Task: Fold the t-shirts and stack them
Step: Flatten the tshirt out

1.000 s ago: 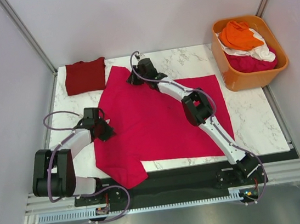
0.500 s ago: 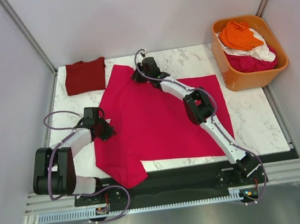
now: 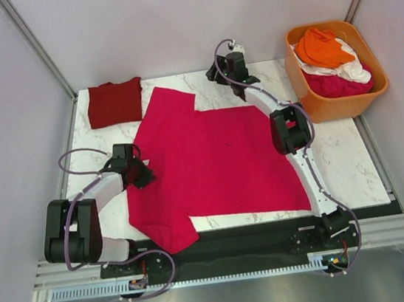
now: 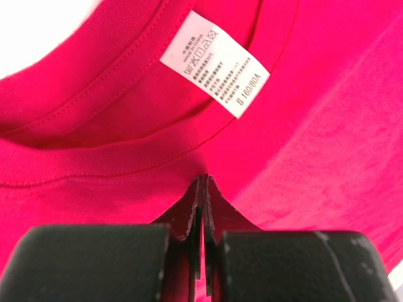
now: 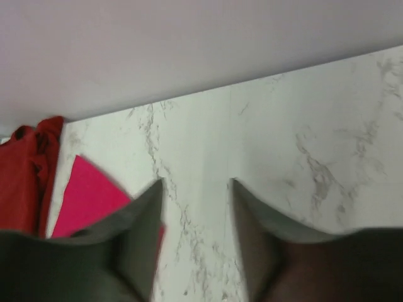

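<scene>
A bright magenta t-shirt (image 3: 218,164) lies spread flat across the marble table (image 3: 338,163). My left gripper (image 3: 144,176) is shut on its left edge. In the left wrist view the left gripper (image 4: 203,180) pinches the magenta t-shirt (image 4: 327,126) just below the collar, near the white care label (image 4: 214,63). My right gripper (image 3: 221,70) hovers open over the table's far edge, holding nothing. In the right wrist view the right gripper (image 5: 195,185) shows bare marble between its fingers, with the magenta sleeve (image 5: 88,195) to its left. A folded maroon t-shirt (image 3: 114,101) lies at the far left corner.
An orange plastic tub (image 3: 315,102) stands at the far right, holding orange (image 3: 321,46), white (image 3: 351,68) and pink (image 3: 338,84) shirts. Grey walls enclose the table on three sides. The maroon t-shirt (image 5: 28,170) shows at the left edge of the right wrist view.
My right gripper opened, let go of the magenta shirt's far edge and moved right toward the back of the table. The shirt now lies flatter. The left gripper has not moved.
</scene>
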